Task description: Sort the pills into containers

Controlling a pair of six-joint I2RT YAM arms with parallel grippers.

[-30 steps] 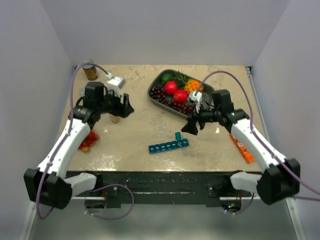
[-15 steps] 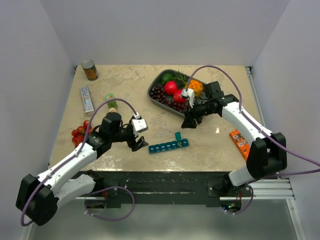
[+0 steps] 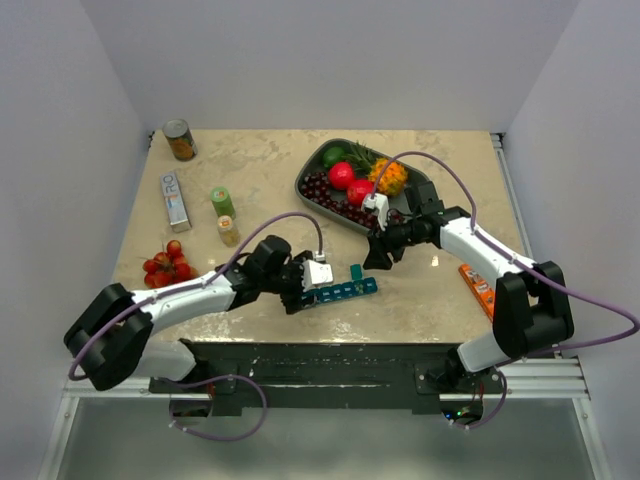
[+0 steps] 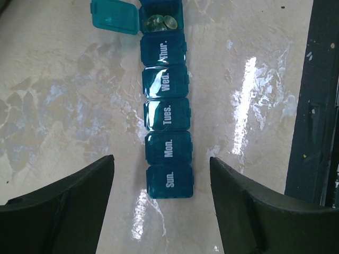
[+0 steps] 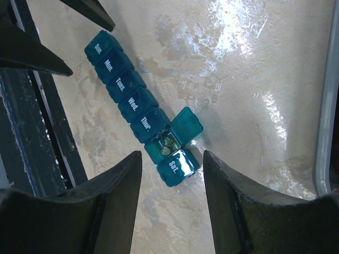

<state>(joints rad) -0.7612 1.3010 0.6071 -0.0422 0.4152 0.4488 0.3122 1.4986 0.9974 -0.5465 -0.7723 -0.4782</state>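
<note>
The teal pill organiser (image 3: 338, 291) lies near the table's front edge. One compartment, between "Thur." and "Sat.", stands open with its lid (image 5: 185, 126) flipped up and a few tan-greenish pills (image 5: 166, 143) inside. The same pills also show in the left wrist view (image 4: 161, 22). My left gripper (image 3: 302, 288) is open and empty, its jaws either side of the "Sun." end (image 4: 169, 181). My right gripper (image 3: 378, 256) is open and empty, just above the "Sat." end (image 5: 177, 166). A small clear bottle of pills (image 3: 229, 231) stands upright at the left.
The grey fruit tray (image 3: 410, 180) is behind the right gripper. A green bottle (image 3: 222, 202), a flat silver box (image 3: 175, 198) and a can (image 3: 180, 140) stand at the back left. Red fruit (image 3: 167, 263) lies at the left. An orange box (image 3: 478, 288) lies at the right.
My left arm has swung right and forward, from the pill bottle to the organiser's "Sun." end. My right gripper has shifted slightly towards the "Sat." end. The organiser has not moved.
</note>
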